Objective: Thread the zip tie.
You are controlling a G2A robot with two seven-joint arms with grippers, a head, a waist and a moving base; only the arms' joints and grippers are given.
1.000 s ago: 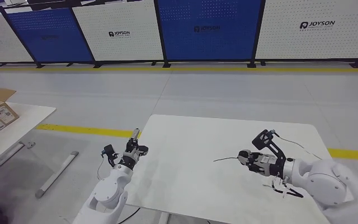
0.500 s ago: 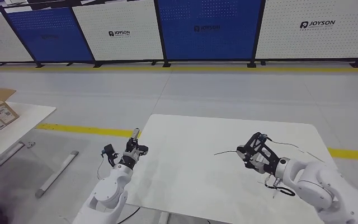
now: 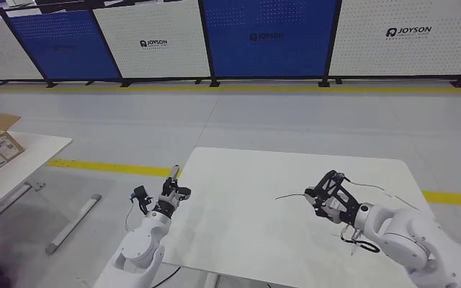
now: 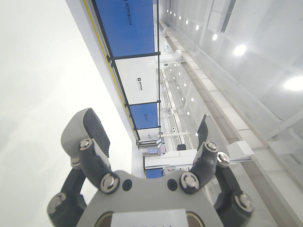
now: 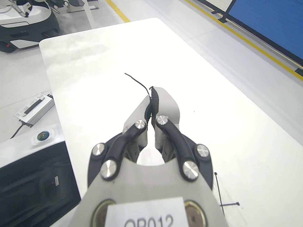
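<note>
A black zip tie [image 5: 139, 83] against a plain white table [image 3: 238, 187] — beyond, a dotted blue panel [image 3: 270, 36] and a dotted white panel [image 3: 151, 39] above a yellow floor stripe [image 3: 115, 168].

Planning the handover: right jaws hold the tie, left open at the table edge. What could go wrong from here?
Slip: the tie leaves the shut right jaws as a thin curved tail; it could twist in the grip.
Miss: the open left jaws sit at the table's opposite edge, far from that tail.
Snag: a spare tie lies on the table close by the right jaws.
</note>
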